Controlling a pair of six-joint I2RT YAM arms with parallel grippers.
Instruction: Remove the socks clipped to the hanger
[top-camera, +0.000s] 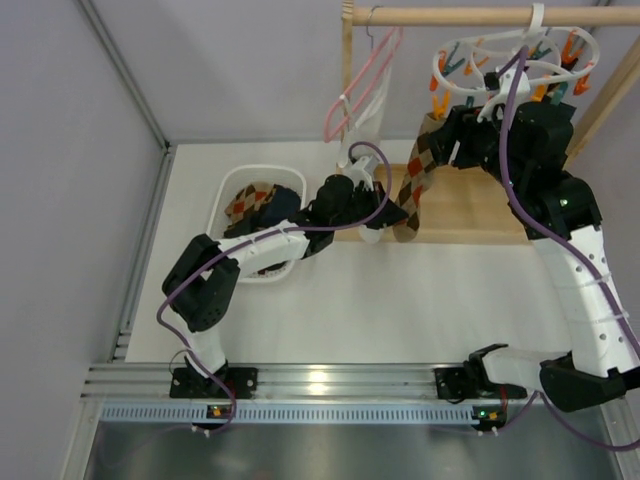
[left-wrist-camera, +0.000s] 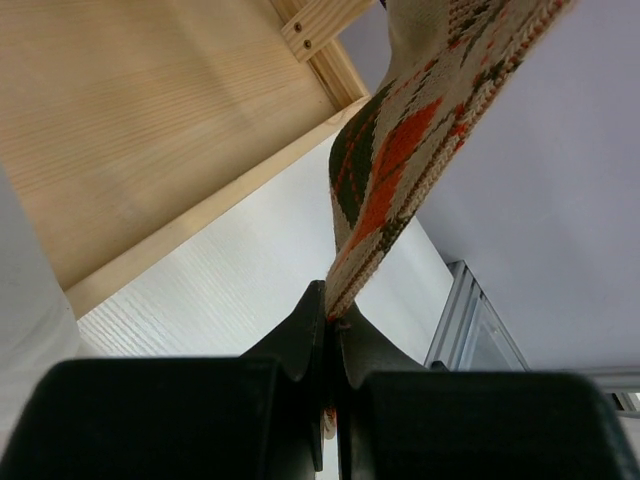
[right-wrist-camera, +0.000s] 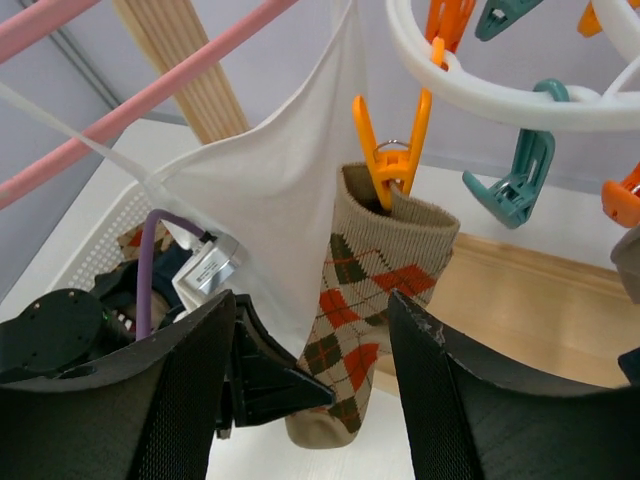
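— Where's the sock?

— Up on the hanger (right-wrist-camera: 480, 90), which hooks over the wooden rail (top-camera: 450, 15). One orange clip (right-wrist-camera: 390, 155) bites the cuff. The argyle sock (right-wrist-camera: 360, 300) drops from it, slanting down past the board (top-camera: 470, 205) at the rack's foot.

— And the left gripper?

— The left gripper (left-wrist-camera: 330, 335) is clenched on the sock's lower end. In its own camera the two black fingers are pressed together with the knit edge pinched between them, and the sock runs up and away from there.

— The right one?

— The right gripper (right-wrist-camera: 360, 345) sits up under the ring with its fingers (right-wrist-camera: 440, 380) spread, one on either side of the sock just below the clip. I can't tell from here whether the pads touch the knit.

— What's the white thing next to it?

— A cloth (right-wrist-camera: 270, 190) hung from a pink hanger (right-wrist-camera: 150, 95). In the right wrist view it sits just left of the sock and overlaps its edge. A teal clip (right-wrist-camera: 520, 180) dangles from the ring on the other side.

— Any other socks about?

— Some socks (top-camera: 258, 203) lie in the white basket (top-camera: 220, 205) on the table, left of the rack and close by the left arm.
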